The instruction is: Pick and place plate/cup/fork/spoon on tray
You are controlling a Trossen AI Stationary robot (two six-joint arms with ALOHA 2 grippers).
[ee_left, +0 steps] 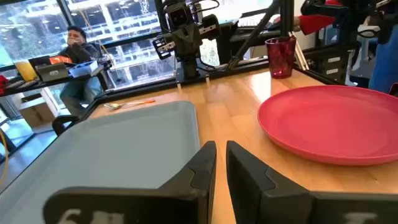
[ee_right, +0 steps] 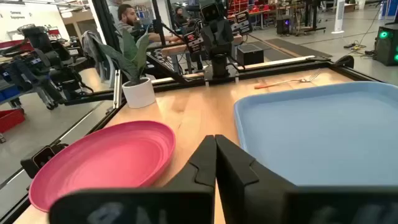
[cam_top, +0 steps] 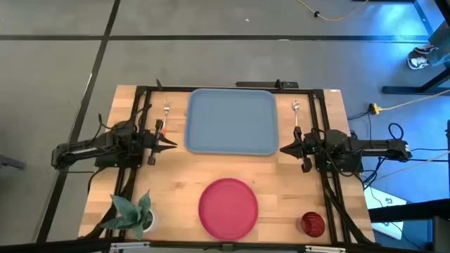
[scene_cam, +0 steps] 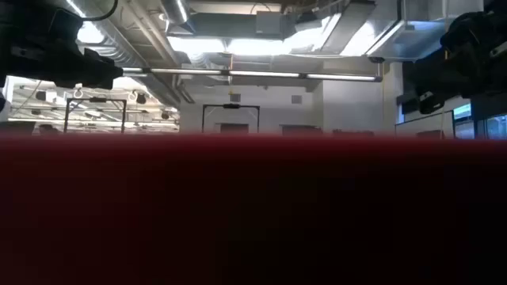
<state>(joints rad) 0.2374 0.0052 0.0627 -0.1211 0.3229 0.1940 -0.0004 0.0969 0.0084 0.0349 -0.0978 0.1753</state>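
The light-blue tray [cam_top: 230, 121] lies at the table's far middle. The pinkish-red plate [cam_top: 228, 207] lies flat near the front edge and also shows in the left wrist view [ee_left: 329, 121]. The dark-red cup [cam_top: 313, 223] stands upright at the front right. The fork [ee_right: 292, 81] lies on the table left of the tray, and the spoon [ee_left: 127, 104] lies right of it. My left gripper [cam_top: 174, 144] is shut and empty beside the tray's left edge. My right gripper [cam_top: 283, 150] is shut and empty beside the tray's right edge.
A white pot with a green plant [cam_top: 133, 214] stands at the front left corner. In the low view the plate's red rim [scene_cam: 253, 206] fills the lower half of the picture. A black frame [cam_top: 225, 87] runs along the table's far edge. A person [ee_left: 78, 46] sits beyond the table.
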